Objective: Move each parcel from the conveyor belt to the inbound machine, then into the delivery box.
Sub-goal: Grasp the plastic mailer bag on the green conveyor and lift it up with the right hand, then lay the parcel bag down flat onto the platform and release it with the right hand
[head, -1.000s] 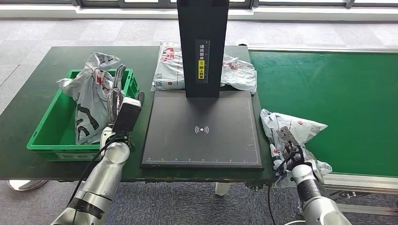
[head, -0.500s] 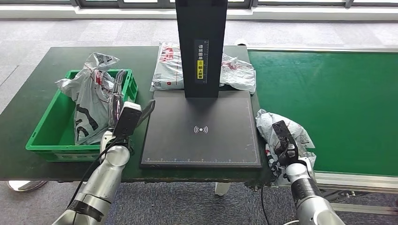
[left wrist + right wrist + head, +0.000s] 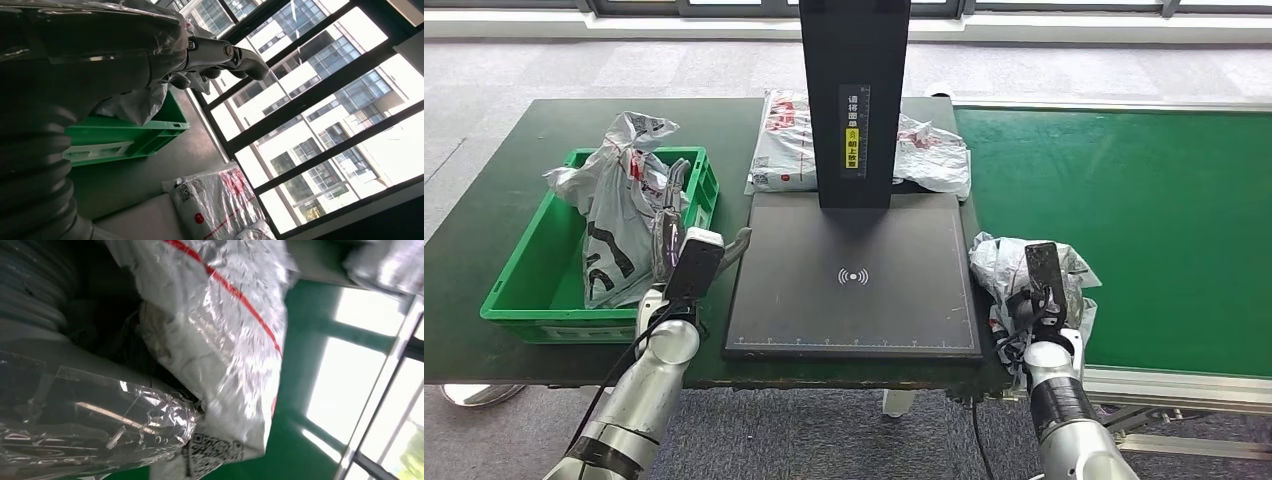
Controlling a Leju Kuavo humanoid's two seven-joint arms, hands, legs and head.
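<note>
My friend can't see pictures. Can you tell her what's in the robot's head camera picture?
The right robot hand grips a crinkly white parcel at the edge of the green conveyor belt, beside a black scanner pad with a tall black post. The left robot hand is raised by a green box holding another white parcel, and more parcels lie behind the post.

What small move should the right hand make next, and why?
Probably carry the parcel sideways onto the black scanner plate. The right hand grips that parcel at the edge of the green belt, right beside the plate, and the plate's surface is bare. The left hand hangs by the green box, holding nothing.
</note>
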